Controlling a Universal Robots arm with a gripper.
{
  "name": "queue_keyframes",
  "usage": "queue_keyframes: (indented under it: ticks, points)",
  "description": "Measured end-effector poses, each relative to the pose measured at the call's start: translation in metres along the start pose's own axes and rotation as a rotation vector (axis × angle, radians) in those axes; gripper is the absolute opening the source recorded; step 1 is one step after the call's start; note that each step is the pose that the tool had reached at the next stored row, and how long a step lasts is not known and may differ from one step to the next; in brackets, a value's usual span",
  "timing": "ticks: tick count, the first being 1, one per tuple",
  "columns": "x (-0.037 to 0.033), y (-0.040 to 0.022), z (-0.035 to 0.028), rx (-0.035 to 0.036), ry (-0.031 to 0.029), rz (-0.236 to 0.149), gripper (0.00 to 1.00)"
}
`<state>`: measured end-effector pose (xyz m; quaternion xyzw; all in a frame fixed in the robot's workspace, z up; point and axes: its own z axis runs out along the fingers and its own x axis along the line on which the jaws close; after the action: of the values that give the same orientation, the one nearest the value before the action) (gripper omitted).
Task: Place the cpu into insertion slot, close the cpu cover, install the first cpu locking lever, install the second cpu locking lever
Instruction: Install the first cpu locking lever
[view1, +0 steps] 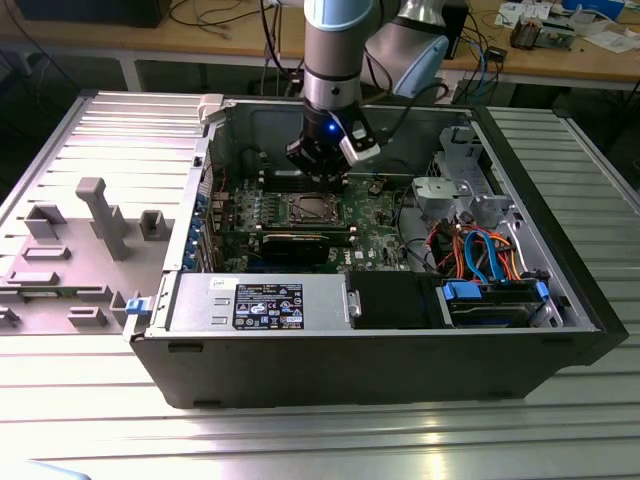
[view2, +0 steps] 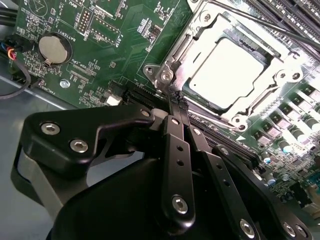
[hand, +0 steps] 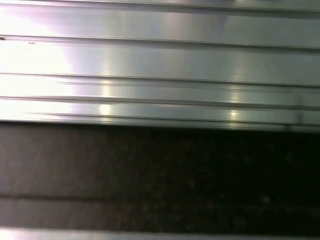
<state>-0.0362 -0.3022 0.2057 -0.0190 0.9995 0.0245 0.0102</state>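
Where the second wrist view looks down on the green motherboard (view2: 100, 55), the cpu (view2: 227, 70) lies flat in the insertion slot (view2: 200, 107), its pale metal top showing through the window of the cpu cover (view2: 280, 75), which lies closed over it. The gripper (view2: 175, 100) has its two black fingers (view2: 177, 150) pressed together, their tips at a silvery corner of the socket frame; whether they pinch a lever wire there is hard to tell. One round coin battery (view2: 52, 48) sits on the board well apart from the socket. In the exterior view the socket (view1: 310, 208) sits within the open computer case (view1: 400, 370), just below the gripper (view1: 320, 168). That case also holds one black expansion card (view1: 305, 240), one labelled power supply (view1: 260, 303) and a bundle of orange and blue cables (view1: 480, 250). Beside the case, at the exterior view's left, a grey fixture plate (view1: 70, 250) lies on the ribbed metal table (view1: 320, 440).
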Motion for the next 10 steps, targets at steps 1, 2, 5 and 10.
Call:
queue_keyframes:
  ticks: [1,2,5,10]
  points:
    - [-0.0002,0.0000,0.0003,0.0001,-0.0001,0.001,0.11]
    - [-0.0003,-0.0001,0.0005,0.0003,0.0000,0.002,0.11]
    - [-0.0008,-0.0001,0.0006,0.0001,-0.0002,0.003,0.11]
    - [-0.0009,0.0000,-0.0013,0.0000,-0.0003,0.003,0.11]
